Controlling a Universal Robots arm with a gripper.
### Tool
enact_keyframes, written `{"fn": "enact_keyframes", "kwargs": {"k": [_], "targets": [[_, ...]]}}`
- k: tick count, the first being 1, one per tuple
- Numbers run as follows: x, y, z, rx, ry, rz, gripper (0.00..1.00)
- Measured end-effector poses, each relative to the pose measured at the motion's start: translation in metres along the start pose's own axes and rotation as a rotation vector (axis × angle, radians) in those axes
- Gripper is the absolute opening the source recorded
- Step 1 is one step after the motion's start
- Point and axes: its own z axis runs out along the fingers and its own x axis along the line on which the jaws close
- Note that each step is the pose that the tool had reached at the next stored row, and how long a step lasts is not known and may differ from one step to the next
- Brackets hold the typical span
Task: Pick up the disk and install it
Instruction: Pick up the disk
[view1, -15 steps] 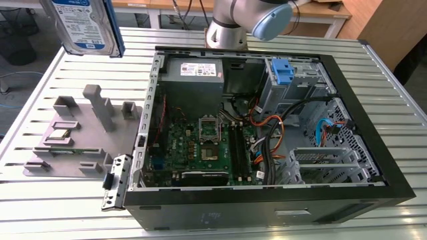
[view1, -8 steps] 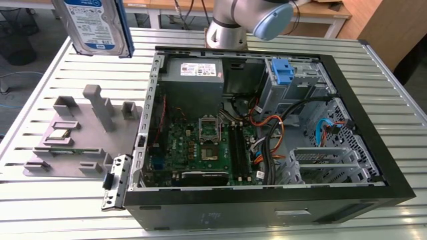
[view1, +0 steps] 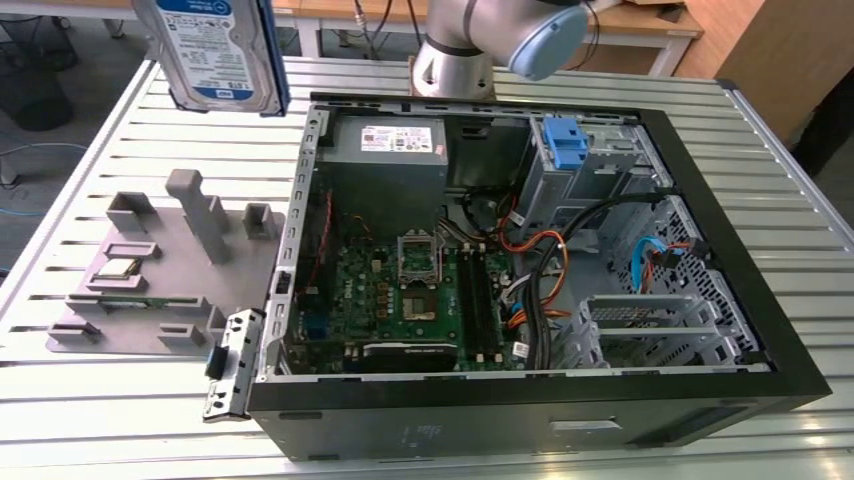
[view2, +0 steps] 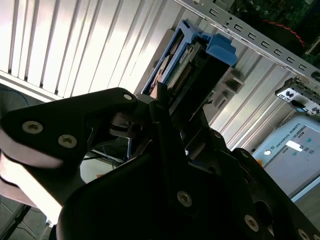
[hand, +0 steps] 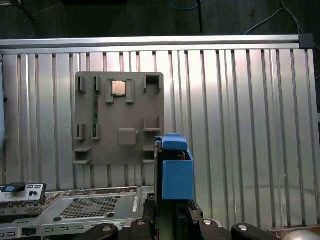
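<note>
Disk (view1: 220, 50), label facing out, hangs on edge above the slatted counter (view1: 120, 130) at the exterior view's left, clamped in the tool (hand: 172, 215), which is closed on it in both wrist views. Below sits a grey parts tray (view1: 174, 290). To the right lies an open PC case (view1: 534, 410) w/ motherboard (view1: 414, 290) exposed.

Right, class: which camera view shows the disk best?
The exterior view: the disk shows its labelled face. In the second wrist view it is edge-on; in the first wrist view, mostly its blue rail end.
</note>
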Motion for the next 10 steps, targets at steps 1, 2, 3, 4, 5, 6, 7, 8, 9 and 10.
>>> {"fn": "enact_keyframes", "kwargs": {"k": [1, 2, 3, 4, 5, 6, 7, 8, 9, 10], "targets": [[-0.0002, -0.0027, -0.0001, 0.0, 0.0, 0.0, 0.35], [-0.0004, -0.0054, -0.0001, 0.0, 0.0, 0.0, 0.35], [-0.0005, -0.008, -0.0001, 0.0, 0.0, 0.0, 0.35], [-0.0007, -0.011, -0.0001, 0.0, -0.0001, 0.0, 0.35], [-0.0009, -0.0138, -0.0002, 0.0001, -0.0001, 0.0, 0.35], [-0.0011, -0.0166, -0.0003, 0.0, 0.0, 0.0, 0.35], [-0.0013, -0.0194, -0.0002, 0.0001, -0.0001, 0.0, 0.35], [-0.0015, -0.0221, -0.0003, 0.0, 0.0, 0.0, 0.35], [-0.0016, -0.0249, -0.0004, 0.0, 0.0, 0.0, 0.35], [-0.0018, -0.0274, -0.0004, 0.0, 0.0, 0.0, 0.35]]}}
